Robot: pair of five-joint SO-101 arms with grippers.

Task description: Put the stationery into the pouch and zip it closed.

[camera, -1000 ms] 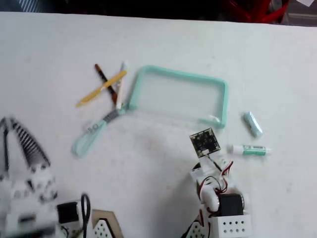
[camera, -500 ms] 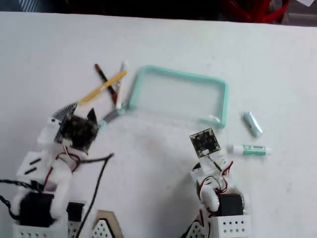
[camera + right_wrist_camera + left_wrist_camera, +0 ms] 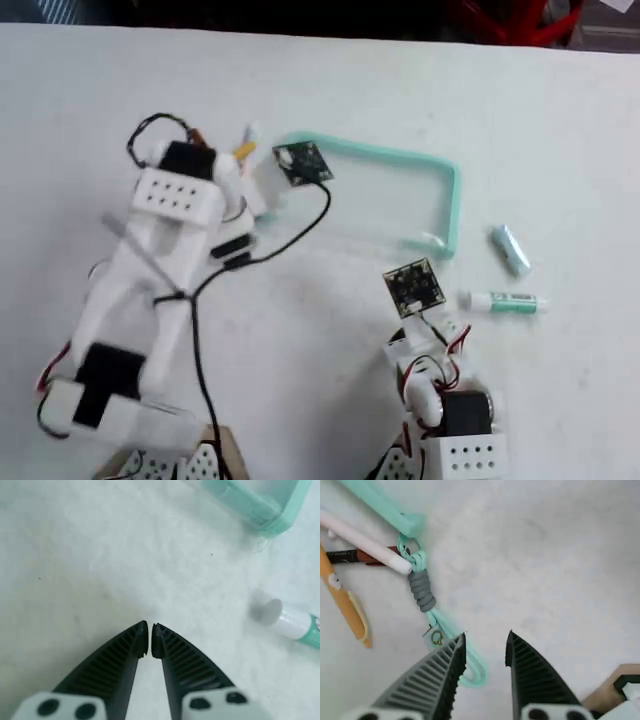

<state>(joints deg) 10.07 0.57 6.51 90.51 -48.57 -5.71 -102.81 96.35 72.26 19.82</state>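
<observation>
The left pincer (image 3: 485, 641) is hovering spread over the mint pull cord (image 3: 451, 635) of the mint-rimmed clear plastic pouch (image 3: 455, 205). The right pincer (image 3: 150, 641) is sitting pressed together. Seemingly 0 items are lying inside, so packing and zipping are waiting.

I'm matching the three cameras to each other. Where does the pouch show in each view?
High view: the pouch lies centre, its left end under the left arm.
Left wrist view: its strap-end corner beside the white pen, beyond the left gripper.
Right wrist view: another corner, beyond the right gripper.
Landmark: the white-and-green tube beside the pouch, in the high and right wrist views.
</observation>
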